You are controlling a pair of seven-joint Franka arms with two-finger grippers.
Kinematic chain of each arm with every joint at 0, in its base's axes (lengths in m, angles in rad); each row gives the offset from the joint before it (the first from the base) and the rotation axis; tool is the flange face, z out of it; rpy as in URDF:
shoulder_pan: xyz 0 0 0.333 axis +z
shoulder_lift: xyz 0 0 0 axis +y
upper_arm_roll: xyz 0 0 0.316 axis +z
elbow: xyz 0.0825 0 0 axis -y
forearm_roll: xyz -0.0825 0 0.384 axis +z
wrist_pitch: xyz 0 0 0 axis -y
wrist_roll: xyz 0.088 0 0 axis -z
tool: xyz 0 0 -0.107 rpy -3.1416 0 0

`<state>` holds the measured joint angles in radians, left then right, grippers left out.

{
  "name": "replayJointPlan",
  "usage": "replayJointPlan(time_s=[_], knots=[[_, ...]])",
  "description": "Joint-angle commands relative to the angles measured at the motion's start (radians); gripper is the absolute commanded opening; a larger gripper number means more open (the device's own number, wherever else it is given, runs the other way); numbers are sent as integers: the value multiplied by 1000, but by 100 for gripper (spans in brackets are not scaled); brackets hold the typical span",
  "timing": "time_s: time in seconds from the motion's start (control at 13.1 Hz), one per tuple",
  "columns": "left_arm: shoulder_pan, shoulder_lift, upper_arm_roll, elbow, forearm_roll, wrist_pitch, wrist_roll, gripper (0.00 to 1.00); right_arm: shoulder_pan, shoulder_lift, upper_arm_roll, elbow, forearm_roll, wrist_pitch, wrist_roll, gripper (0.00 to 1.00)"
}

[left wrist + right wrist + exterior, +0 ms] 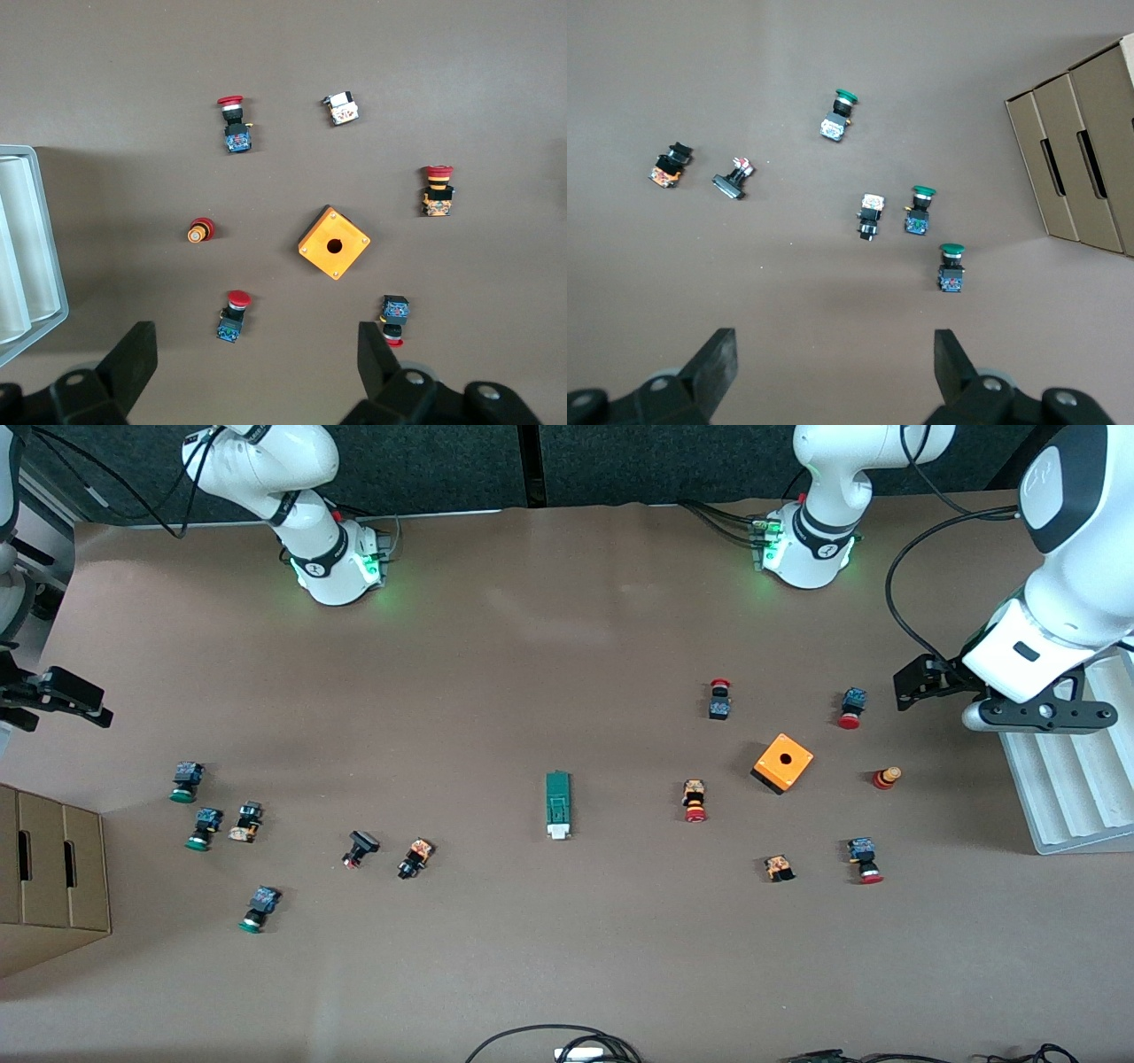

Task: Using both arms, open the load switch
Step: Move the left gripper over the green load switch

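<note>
The load switch (558, 804) is a narrow dark-green block with a white tab at the end nearer the front camera. It lies flat near the middle of the table and neither wrist view shows it. My left gripper (907, 685) hangs open over the left arm's end of the table, beside the white tray, with nothing between its fingers (135, 356). My right gripper (99, 704) hangs open over the right arm's end, above bare table (835, 359). Both are far from the switch.
An orange box with a hole (783, 763) and several red-capped push-buttons (695, 801) lie toward the left arm's end. Green-capped buttons (185, 781) lie toward the right arm's end. A cardboard box (53, 877) and a ridged white tray (1063, 779) stand at the table's ends.
</note>
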<state>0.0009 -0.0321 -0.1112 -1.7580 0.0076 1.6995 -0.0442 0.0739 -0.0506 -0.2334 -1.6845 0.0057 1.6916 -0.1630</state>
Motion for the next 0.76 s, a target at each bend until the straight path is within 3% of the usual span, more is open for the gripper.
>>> replayJointPlan(time_s=[0.0, 0.53, 0.69], knots=[[-5, 8, 1, 28, 2, -24, 3, 100, 6, 6, -1, 17, -26, -9, -3, 100], [-13, 9, -5, 26, 2, -24, -2, 100, 6, 9, -1, 20, -23, -3, -3, 100], [-15, 34, -39, 29, 0, -26, -3, 100, 6, 11, 0, 20, -24, 0, -4, 100]])
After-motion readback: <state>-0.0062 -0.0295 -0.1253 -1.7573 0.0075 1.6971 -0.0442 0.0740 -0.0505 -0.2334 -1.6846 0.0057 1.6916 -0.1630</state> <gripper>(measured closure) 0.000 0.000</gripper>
